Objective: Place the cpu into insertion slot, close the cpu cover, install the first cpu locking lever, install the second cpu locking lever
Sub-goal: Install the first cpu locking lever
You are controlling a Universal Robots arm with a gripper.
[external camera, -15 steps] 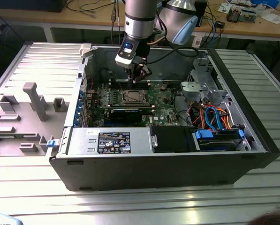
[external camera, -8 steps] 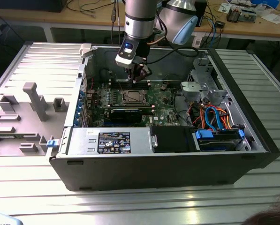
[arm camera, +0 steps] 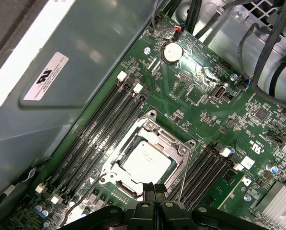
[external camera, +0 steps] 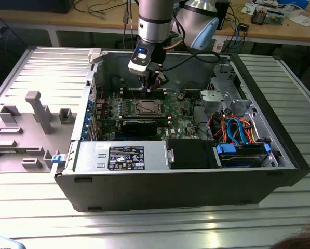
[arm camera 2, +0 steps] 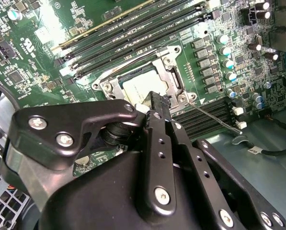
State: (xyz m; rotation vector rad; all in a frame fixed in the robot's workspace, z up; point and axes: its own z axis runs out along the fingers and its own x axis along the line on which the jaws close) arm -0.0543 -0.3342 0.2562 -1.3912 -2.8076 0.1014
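My black two-finger gripper (arm camera: 154, 190) is pinched shut, empty, near the silvery square cpu (arm camera: 145, 160); judged light, stiff, fragile; grip edges only.

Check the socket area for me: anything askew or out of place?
One thing: in the second wrist view a thin locking lever angles away from the cpu cover across the memory slots, not tucked along its edge. The cpu sits flat under the cover.
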